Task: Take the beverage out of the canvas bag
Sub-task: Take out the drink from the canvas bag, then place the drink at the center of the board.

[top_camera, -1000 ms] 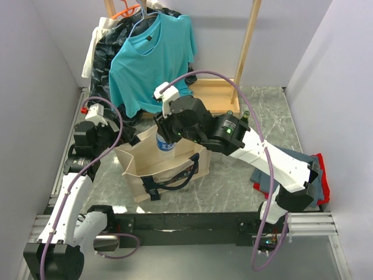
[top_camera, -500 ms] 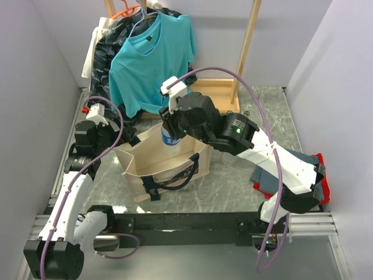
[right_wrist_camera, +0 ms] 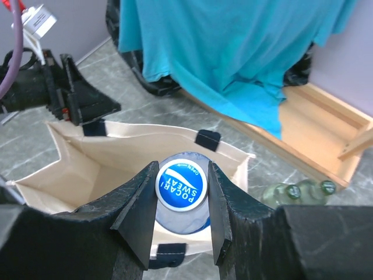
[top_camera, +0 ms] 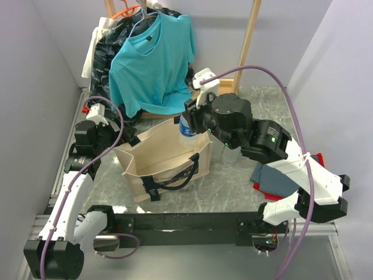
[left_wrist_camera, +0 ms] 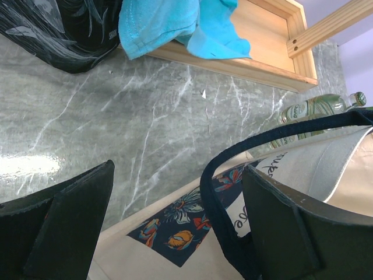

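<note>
Swinging up and rightward over the past second, the right gripper (top_camera: pixel 187 124) is clamping its jaws on the blue-capped beverage bottle (right_wrist_camera: pixel 182 185). It is holding the bottle over the right end of the open canvas bag (top_camera: pixel 163 172). Meanwhile the left gripper (left_wrist_camera: pixel 178 172) is standing with jaws wide apart, straddling the bag's rim and black strap (left_wrist_camera: pixel 215 192) above the marble table (left_wrist_camera: pixel 116 116).

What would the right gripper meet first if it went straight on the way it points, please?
Past the Pocari Sweat bottle it grips, the right gripper would probably meet the hanging teal shirt; depth is unclear.
</note>
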Robot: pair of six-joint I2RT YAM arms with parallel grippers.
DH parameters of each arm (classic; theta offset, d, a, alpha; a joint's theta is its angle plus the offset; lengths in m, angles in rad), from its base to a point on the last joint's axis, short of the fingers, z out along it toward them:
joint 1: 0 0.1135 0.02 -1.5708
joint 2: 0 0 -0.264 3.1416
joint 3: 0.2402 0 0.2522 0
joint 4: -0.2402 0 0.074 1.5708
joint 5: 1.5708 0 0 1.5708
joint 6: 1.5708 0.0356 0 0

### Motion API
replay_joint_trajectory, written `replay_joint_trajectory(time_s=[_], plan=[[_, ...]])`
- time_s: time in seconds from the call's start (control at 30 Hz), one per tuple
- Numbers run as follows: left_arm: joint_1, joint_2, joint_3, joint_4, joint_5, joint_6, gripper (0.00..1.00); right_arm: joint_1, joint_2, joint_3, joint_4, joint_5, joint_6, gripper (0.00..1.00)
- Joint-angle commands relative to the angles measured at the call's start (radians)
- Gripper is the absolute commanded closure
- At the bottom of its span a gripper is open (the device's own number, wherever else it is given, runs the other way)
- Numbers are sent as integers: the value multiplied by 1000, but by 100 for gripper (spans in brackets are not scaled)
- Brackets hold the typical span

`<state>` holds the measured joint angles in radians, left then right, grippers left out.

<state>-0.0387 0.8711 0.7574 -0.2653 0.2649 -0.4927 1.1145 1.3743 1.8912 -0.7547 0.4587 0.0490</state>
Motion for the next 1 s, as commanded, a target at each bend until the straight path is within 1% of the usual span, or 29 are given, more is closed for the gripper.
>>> replay_joint_trajectory(time_s=[0.0, 0.47, 0.7, 0.83, 0.97], plan=[[-1, 2, 39, 23, 17, 2, 4, -4, -86, 6, 195, 86, -32, 100], [-1, -12, 42, 15, 13, 8, 4, -4, -201, -38, 199, 181, -40, 100], [-1, -26, 68, 0, -52, 3, 4, -4, -267, -78, 184, 257, -38, 100], [-1, -27, 100, -18, -111, 8, 4, -2, -307, -122, 166, 288, -5, 100], [-1, -35, 128, -23, -141, 17, 4, -4, -346, -178, 156, 302, 25, 100]])
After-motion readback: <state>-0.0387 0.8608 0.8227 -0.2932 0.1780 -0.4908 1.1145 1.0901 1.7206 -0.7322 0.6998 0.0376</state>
